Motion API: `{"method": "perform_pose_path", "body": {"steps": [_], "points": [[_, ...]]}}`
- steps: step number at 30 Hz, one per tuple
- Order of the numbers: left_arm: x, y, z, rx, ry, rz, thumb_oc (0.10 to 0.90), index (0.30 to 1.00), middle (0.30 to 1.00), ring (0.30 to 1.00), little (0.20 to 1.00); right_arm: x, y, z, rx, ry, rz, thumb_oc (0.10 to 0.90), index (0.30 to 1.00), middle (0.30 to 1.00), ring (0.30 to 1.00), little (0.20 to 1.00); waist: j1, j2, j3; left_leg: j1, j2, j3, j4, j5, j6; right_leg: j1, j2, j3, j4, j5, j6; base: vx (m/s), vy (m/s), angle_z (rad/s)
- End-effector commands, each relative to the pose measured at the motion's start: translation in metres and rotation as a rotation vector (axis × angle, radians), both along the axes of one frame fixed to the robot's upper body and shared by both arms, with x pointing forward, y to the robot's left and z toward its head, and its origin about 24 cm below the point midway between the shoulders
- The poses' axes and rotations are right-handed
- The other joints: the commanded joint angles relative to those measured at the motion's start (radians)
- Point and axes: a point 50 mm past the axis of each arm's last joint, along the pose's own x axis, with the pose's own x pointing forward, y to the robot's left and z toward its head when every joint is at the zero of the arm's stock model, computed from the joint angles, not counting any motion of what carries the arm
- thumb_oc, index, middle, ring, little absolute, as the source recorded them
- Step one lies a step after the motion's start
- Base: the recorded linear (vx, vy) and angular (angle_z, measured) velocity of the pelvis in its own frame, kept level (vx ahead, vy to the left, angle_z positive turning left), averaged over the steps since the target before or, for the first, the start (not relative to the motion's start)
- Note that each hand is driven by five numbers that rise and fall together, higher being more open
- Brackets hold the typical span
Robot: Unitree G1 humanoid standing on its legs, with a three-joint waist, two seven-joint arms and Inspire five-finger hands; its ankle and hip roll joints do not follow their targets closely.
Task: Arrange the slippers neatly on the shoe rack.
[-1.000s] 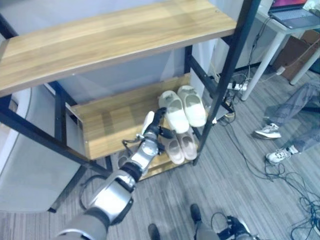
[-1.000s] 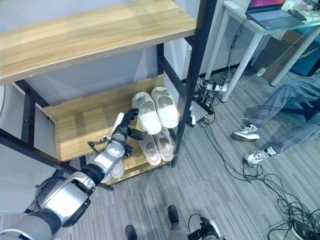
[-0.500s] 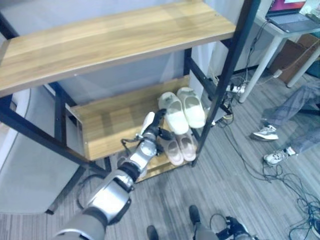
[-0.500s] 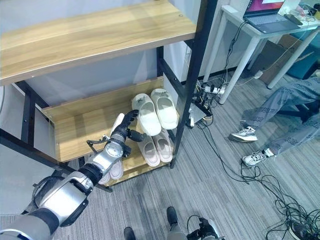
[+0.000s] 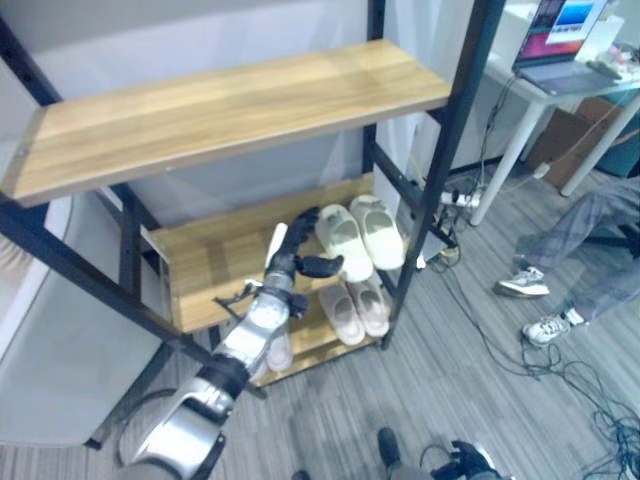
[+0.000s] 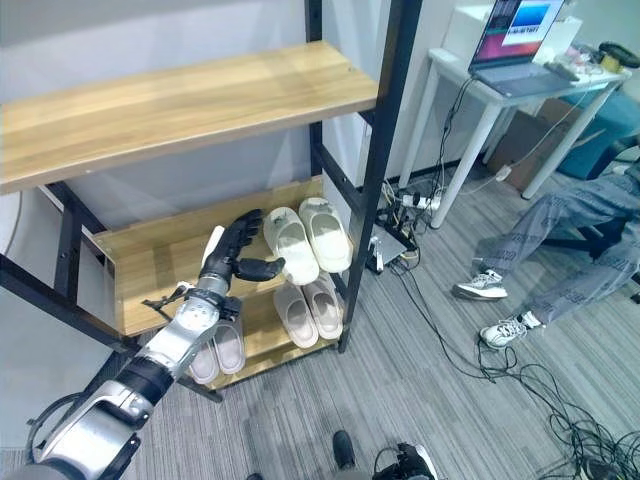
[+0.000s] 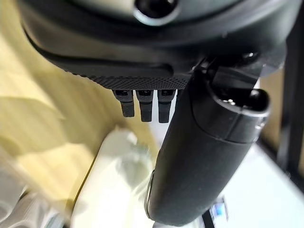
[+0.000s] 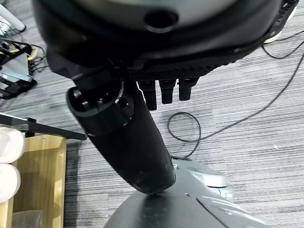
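Grey carpet lay under the shoe rack; I had my left hand open and empty, just at nine o'clock of the white slippers, apparently mid-straightening; next I'd nudge them square

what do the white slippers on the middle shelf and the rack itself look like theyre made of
White slippers: probably moulded foam or rubber, judging by their smooth, matte, thick rounded one-piece shape. Shoe rack: shelves with a light wood-grain surface, possibly laminate, on a black frame that looks like painted metal. The left hand is open beside the slippers.
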Motion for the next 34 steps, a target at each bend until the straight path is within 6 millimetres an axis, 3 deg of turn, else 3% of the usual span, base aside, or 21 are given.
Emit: {"method": "perform_pose_path", "body": {"steps": [1, 3, 4, 7, 8, 10, 13, 14, 15, 20, 22, 23, 24, 25, 26, 27, 28, 29, 31, 33, 34], "points": [[-0.008, 0.013, 0.048, -0.132, -0.255, -0.053, 0.800, 0.900, 0.900, 0.900, 0.900, -0.005, -0.001, -0.001, 0.017, 0.002, -0.019, 0.800, 0.900, 0.900, 0.900, 0.900, 0.051, 0.046, -0.052, -0.015, -0.024, -0.117, -0.002, -0.072, 0.005, 0.062, 0.055, -0.118, 0.037, -0.167, 0.016, -0.04, -0.016, 0.08], [-0.016, 0.020, 0.044, -0.166, -0.245, -0.063, 0.800, 0.900, 0.900, 0.900, 0.900, -0.005, -0.002, -0.001, 0.018, 0.006, -0.024, 0.800, 0.900, 0.900, 0.900, 0.900, 0.056, 0.043, -0.056, -0.010, -0.023, -0.119, -0.002, -0.073, 0.005, 0.068, 0.055, -0.120, 0.038, -0.169, 0.015, -0.02, 0.000, 0.05], [-0.037, 0.031, 0.028, -0.216, -0.200, -0.082, 0.800, 0.900, 0.900, 0.900, 0.900, -0.006, -0.002, -0.001, 0.025, 0.007, -0.034, 0.800, 0.900, 0.900, 0.900, 0.900, 0.069, 0.039, -0.061, 0.001, -0.023, -0.118, -0.002, -0.074, 0.005, 0.082, 0.055, -0.124, 0.036, -0.168, 0.014, -0.03, 0.035, 0.09], [-0.074, 0.047, -0.001, -0.281, -0.081, -0.143, 0.800, 0.900, 0.900, 0.900, 0.900, -0.011, -0.003, -0.002, 0.040, 0.018, -0.023, 0.800, 0.900, 0.900, 0.900, 0.900, 0.091, 0.033, -0.074, 0.018, -0.023, -0.115, -0.002, -0.085, 0.008, 0.102, 0.056, -0.125, 0.020, -0.162, 0.016, -0.02, 0.029, 0.03], [-0.074, 0.047, -0.001, -0.281, -0.079, -0.143, 0.800, 0.900, 0.900, 0.900, 0.900, -0.012, -0.003, -0.003, 0.040, 0.019, -0.022, 0.800, 0.900, 0.900, 0.900, 0.900, 0.090, 0.033, -0.074, 0.019, -0.023, -0.115, -0.002, -0.085, 0.008, 0.102, 0.056, -0.124, 0.019, -0.162, 0.016, 0.00, 0.000, 0.00], [-0.099, 0.054, -0.026, -0.335, 0.034, -0.158, 0.800, 0.900, 0.900, 0.900, 0.900, -0.012, -0.004, -0.002, 0.044, 0.026, -0.007, 0.800, 0.900, 0.900, 0.900, 0.900, 0.107, 0.025, -0.082, 0.027, -0.022, -0.120, -0.002, -0.084, 0.012, 0.111, 0.055, -0.125, 0.013, -0.157, 0.016, -0.02, 0.014, 0.01], [-0.120, 0.061, -0.051, -0.387, 0.157, -0.163, 0.800, 0.900, 0.900, 0.900, 0.900, -0.014, -0.007, -0.002, 0.048, 0.031, -0.005, 0.800, 0.900, 0.900, 0.900, 0.900, 0.119, 0.018, -0.089, 0.034, -0.025, -0.130, -0.002, -0.084, 0.015, 0.123, 0.057, -0.126, 0.012, -0.157, 0.015, -0.02, 0.022, 0.12], [-0.120, 0.061, -0.051, -0.387, 0.157, -0.163, 0.800, 0.900, 0.900, 0.900, 0.900, -0.014, -0.007, -0.002, 0.048, 0.031, -0.005, 0.800, 0.900, 0.900, 0.900, 0.900, 0.119, 0.018, -0.089, 0.034, -0.025, -0.131, -0.002, -0.084, 0.015, 0.123, 0.057, -0.126, 0.012, -0.157, 0.015, -0.02, 0.017, 0.10], [-0.132, 0.065, -0.066, -0.429, 0.231, -0.146, 0.800, 0.900, 0.900, 0.900, 0.900, -0.016, -0.005, -0.003, 0.055, 0.034, 0.001, 0.800, 0.900, 0.900, 0.900, 0.900, 0.125, 0.011, -0.092, 0.036, -0.025, -0.135, -0.002, -0.084, 0.016, 0.129, 0.058, -0.129, 0.012, -0.158, 0.013, -0.03, 0.017, 0.10], [-0.152, 0.082, -0.090, -0.326, 0.375, -0.096, 0.800, 0.900, 0.900, 0.900, 0.900, -0.015, -0.003, -0.003, 0.069, 0.027, 0.009, 0.800, 0.900, 0.900, 0.900, 0.900, 0.131, -0.003, -0.097, 0.041, -0.023, -0.148, -0.002, -0.083, 0.016, 0.137, 0.060, -0.136, 0.015, -0.162, 0.010, -0.02, -0.004, 0.10], [-0.167, 0.092, -0.126, -0.251, 0.541, -0.026, 0.800, 0.900, 0.900, 0.900, 0.900, -0.012, -0.003, -0.002, 0.074, 0.016, 0.004, 0.800, 0.900, 0.900, 0.900, 0.900, 0.131, -0.009, -0.101, 0.043, -0.022, -0.153, -0.002, -0.082, 0.016, 0.137, 0.062, -0.139, 0.021, -0.166, 0.008, 0.00, 0.000, 0.00], [-0.167, 0.092, -0.126, -0.251, 0.541, -0.026, 0.800, 0.900, 0.900, 0.900, 0.900, -0.012, -0.003, -0.002, 0.074, 0.016, 0.004, 0.800, 0.900, 0.900, 0.900, 0.900, 0.131, -0.009, -0.101, 0.043, -0.022, -0.153, -0.002, -0.082, 0.016, 0.137, 0.062, -0.139, 0.021, -0.166, 0.008, 0.00, 0.000, 0.00], [-0.174, 0.096, -0.140, -0.216, 0.608, 0.011, 0.800, 0.900, 0.900, 0.900, 0.900, -0.011, -0.006, -0.001, 0.069, 0.012, 0.002, 0.800, 0.900, 0.900, 0.900, 0.900, 0.130, -0.009, -0.101, 0.043, -0.021, -0.154, -0.002, -0.080, 0.015, 0.138, 0.062, -0.141, 0.022, -0.166, 0.007, 0.00, 0.000, 0.00], [-0.184, 0.099, -0.157, -0.170, 0.693, 0.049, 0.800, 0.900, 0.900, 0.900, 0.900, -0.011, -0.007, -0.001, 0.069, 0.009, -0.004, 0.800, 0.900, 0.900, 0.900, 0.900, 0.128, -0.011, -0.102, 0.044, -0.022, -0.156, -0.002, -0.080, 0.016, 0.137, 0.062, -0.141, 0.024, -0.167, 0.006, 0.00, 0.000, 0.00], [-0.203, 0.099, -0.186, -0.115, 0.842, 0.121, 0.800, 0.900, 0.900, 0.900, 0.900, -0.011, -0.011, 0.000, 0.064, 0.001, -0.012, 0.800, 0.900, 0.900, 0.900, 0.900, 0.121, -0.013, -0.102, 0.045, -0.022, -0.158, -0.002, -0.080, 0.016, 0.137, 0.063, -0.142, 0.025, -0.169, 0.004, 0.00, 0.000, 0.00], [-0.202, 0.099, -0.186, -0.115, 0.841, 0.120, 0.800, 0.900, 0.900, 0.900, 0.900, -0.011, -0.012, 0.000, 0.064, 0.000, -0.012, 0.800, 0.900, 0.900, 0.900, 0.900, 0.121, -0.012, -0.101, 0.046, -0.022, -0.158, -0.002, -0.080, 0.016, 0.138, 0.063, -0.142, 0.025, -0.170, 0.004, 0.00, 0.000, 0.00], [-0.230, 0.099, -0.215, -0.124, 1.022, 0.246, 0.800, 0.900, 0.900, 0.900, 0.900, -0.015, -0.017, 0.001, 0.054, 0.005, -0.024, 0.800, 0.900, 0.900, 0.900, 0.900, 0.113, -0.015, -0.103, 0.046, -0.022, -0.162, -0.002, -0.079, 0.016, 0.135, 0.064, -0.141, 0.029, -0.173, 0.001, 0.00, 0.000, 0.00], [-0.229, 0.099, -0.215, -0.124, 1.021, 0.245, 0.800, 0.900, 0.900, 0.900, 0.900, -0.015, -0.018, 0.001, 0.053, 0.005, -0.024, 0.800, 0.900, 0.900, 0.900, 0.900, 0.113, -0.015, -0.102, 0.047, -0.022, -0.162, -0.002, -0.079, 0.016, 0.136, 0.064, -0.141, 0.029, -0.173, 0.001, 0.00, 0.000, 0.00], [-0.263, 0.101, -0.234, -0.027, 1.223, 0.317, 0.800, 0.900, 0.900, 0.900, 0.900, -0.023, -0.021, -0.001, 0.045, 0.032, -0.035, 0.800, 0.900, 0.900, 0.900, 0.900, 0.107, -0.020, -0.102, 0.050, -0.022, -0.165, -0.002, -0.081, 0.015, 0.137, 0.066, -0.142, 0.030, -0.176, -0.003, -0.01, 0.003, 0.02], [-0.270, 0.104, -0.236, -0.002, 1.262, 0.348, 0.800, 0.900, 0.900, 0.900, 0.900, -0.025, -0.022, -0.001, 0.040, 0.041, -0.044, 0.800, 0.900, 0.900, 0.900, 0.900, 0.106, -0.021, -0.101, 0.052, -0.022, -0.164, -0.002, -0.082, 0.014, 0.139, 0.066, -0.141, 0.029, -0.177, -0.004, 0.00, 0.002, 0.10], [-0.292, 0.109, -0.238, 0.048, 1.352, 0.413, 0.800, 0.900, 0.900, 0.900, 0.900, -0.029, -0.021, -0.003, 0.043, 0.053, -0.065, 0.800, 0.900, 0.900, 0.900, 0.900, 0.108, -0.025, -0.105, 0.056, -0.022, -0.166, -0.002, -0.084, 0.015, 0.143, 0.066, -0.141, 0.027, -0.179, -0.005, 0.01, 0.001, 0.15]]}}
